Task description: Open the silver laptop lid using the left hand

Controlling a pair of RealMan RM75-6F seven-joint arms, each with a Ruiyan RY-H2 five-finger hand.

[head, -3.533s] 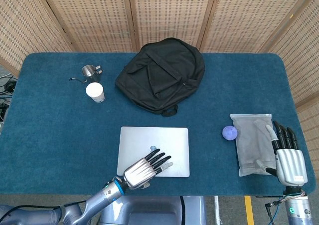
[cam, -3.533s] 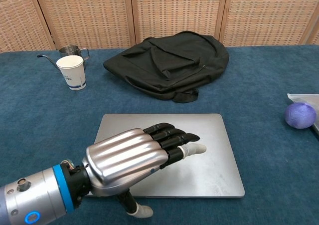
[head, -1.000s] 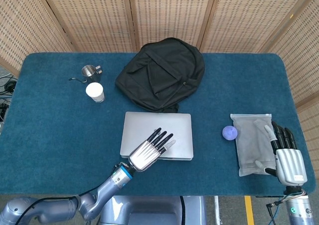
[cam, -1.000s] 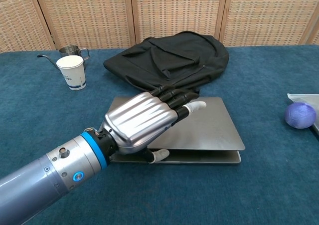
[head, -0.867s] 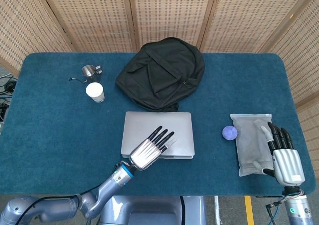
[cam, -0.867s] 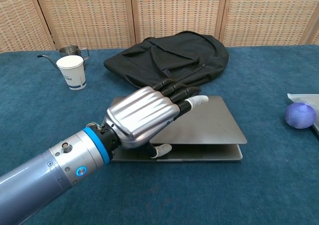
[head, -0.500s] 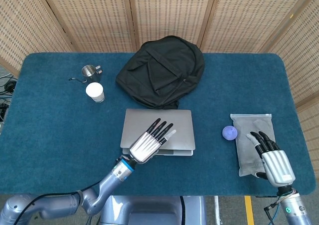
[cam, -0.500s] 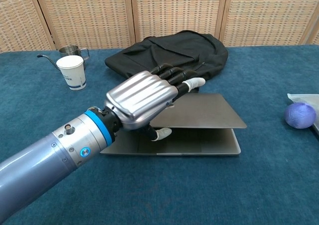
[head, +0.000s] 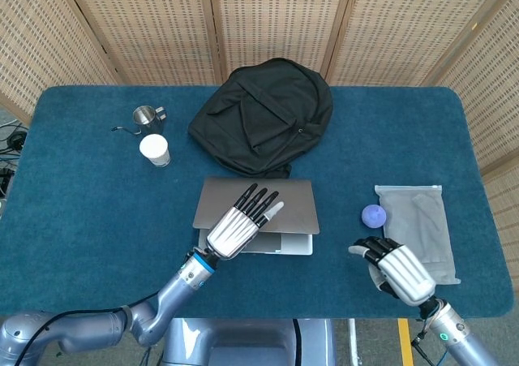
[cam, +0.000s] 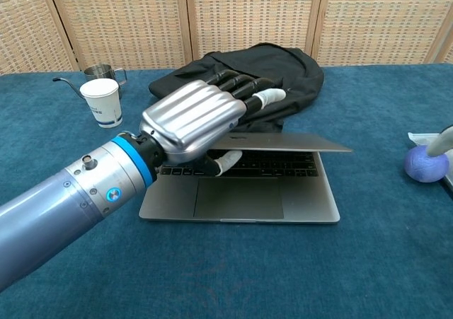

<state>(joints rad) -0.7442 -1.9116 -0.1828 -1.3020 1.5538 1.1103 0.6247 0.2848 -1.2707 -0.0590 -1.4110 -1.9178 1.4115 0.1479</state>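
The silver laptop (head: pixel 292 208) lies in the middle of the table near the front edge, its lid (cam: pixel 290 143) raised to roughly level with the chest camera, so keyboard and trackpad (cam: pixel 239 197) show. My left hand (head: pixel 239 224) (cam: pixel 195 117) grips the lid's front edge, fingers lying over the top and thumb (cam: pixel 228 160) under it. My right hand (head: pixel 396 270) hovers at the front right, near the purple ball, fingers apart and holding nothing; only one fingertip (cam: pixel 442 141) of it shows in the chest view.
A black backpack (head: pixel 263 114) lies right behind the laptop, touching the lid's rear. A white paper cup (head: pixel 154 149) and a steel pitcher (head: pixel 146 118) stand at the back left. A purple ball (head: pixel 373 215) and a grey plastic pouch (head: pixel 422 230) lie to the right.
The left hand has lifted the lid from shut to partly open, pushing the laptop back towards the backpack. The right hand has left the pouch and swung left, in front of the ball.
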